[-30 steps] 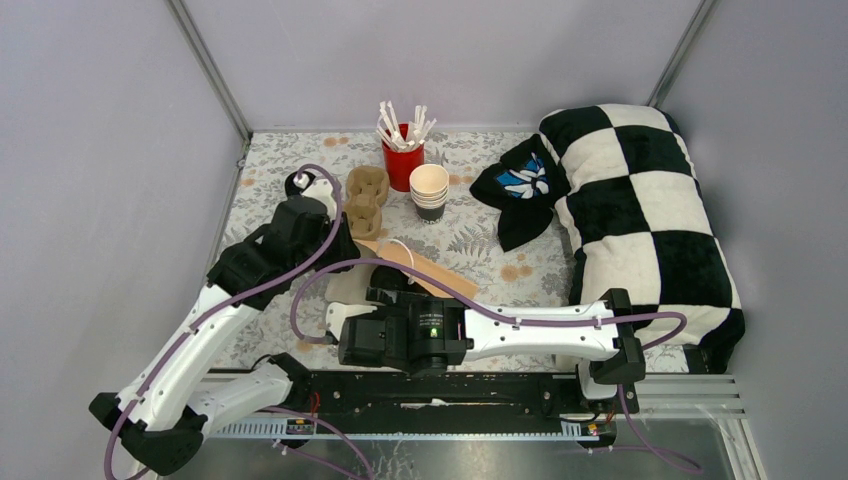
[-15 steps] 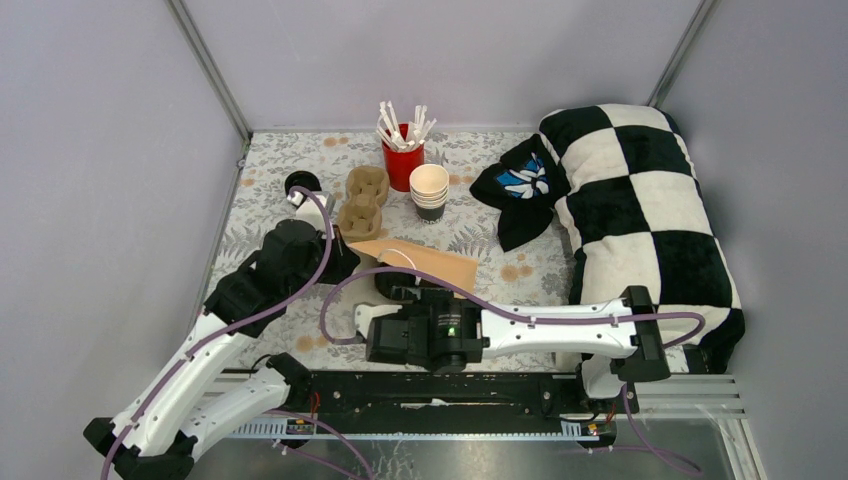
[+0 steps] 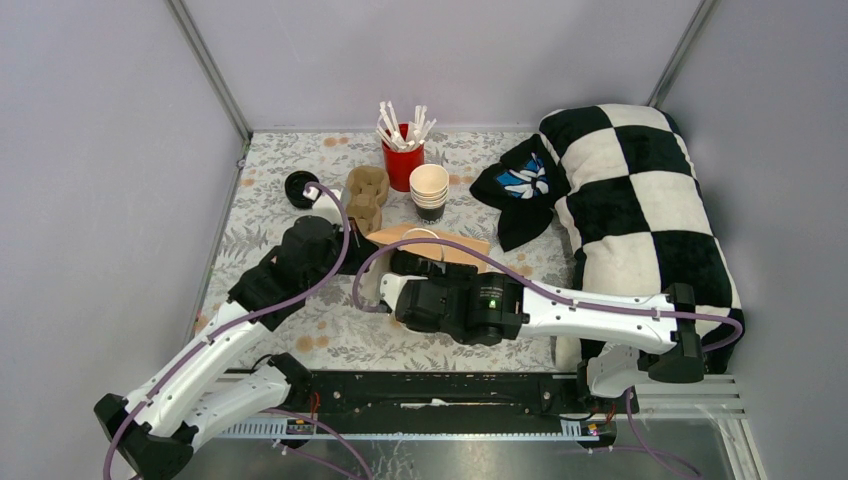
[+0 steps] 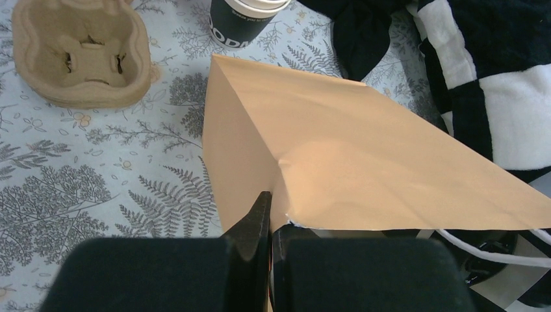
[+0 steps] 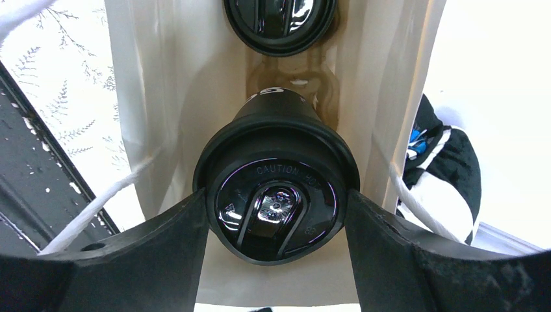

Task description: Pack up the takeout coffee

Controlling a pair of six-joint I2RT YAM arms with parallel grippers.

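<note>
Right gripper (image 5: 276, 218) clamped around a black-lidded takeout cup (image 5: 278, 175) inside the brown paper bag (image 4: 351, 162) — second lidded cup (image 5: 279, 19) deeper in, left gripper (image 4: 268, 218) pinched shut, apparently on the bag's edge, cardboard cup carrier (image 4: 81, 55) nearby

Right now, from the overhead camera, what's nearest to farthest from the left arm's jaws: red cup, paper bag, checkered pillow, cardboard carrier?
1. Paper bag, pinched in the jaws.
2. Cardboard carrier, just behind.
3. Red cup, back centre.
4. Checkered pillow, far right.
</note>
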